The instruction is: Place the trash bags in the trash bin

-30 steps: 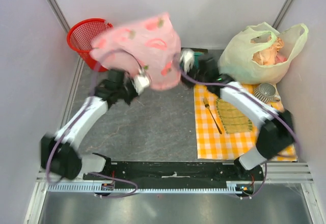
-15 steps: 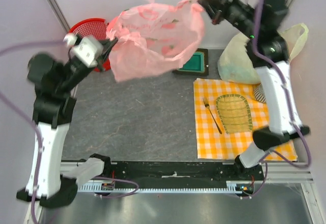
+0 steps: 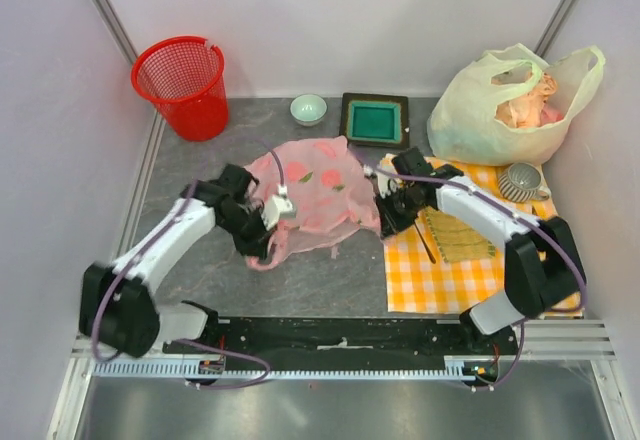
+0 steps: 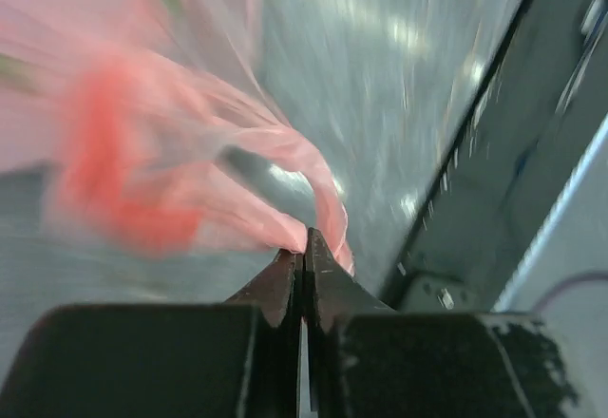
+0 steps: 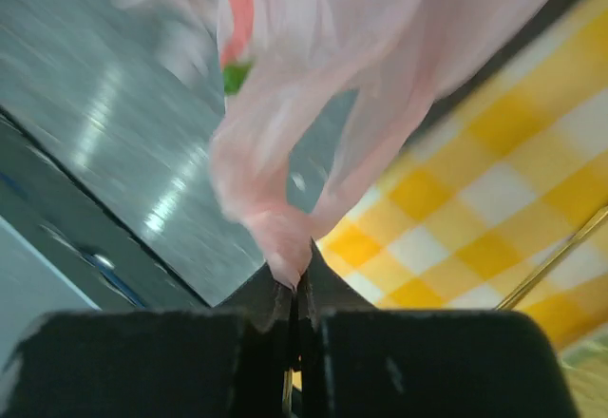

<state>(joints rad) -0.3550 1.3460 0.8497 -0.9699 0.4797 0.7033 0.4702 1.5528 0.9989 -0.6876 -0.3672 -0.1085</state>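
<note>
The pink translucent trash bag is spread low over the grey table between the two arms. My left gripper is shut on its left handle; the left wrist view shows the pink loop pinched at the fingertips. My right gripper is shut on the bag's right edge; the right wrist view shows pink plastic bunched between the tips over the checked cloth. The red mesh trash bin stands upright at the back left corner, apart from the bag.
A small green bowl and a dark tray with a green inset stand behind the bag. A yellow checked cloth with a fork and a woven mat lies at the right. A pale yellow-green bag sits back right.
Both arms have come down from high in the air to the table, carrying the pink bag with them. The bag has dropped from in front of the bin to the table's middle.
</note>
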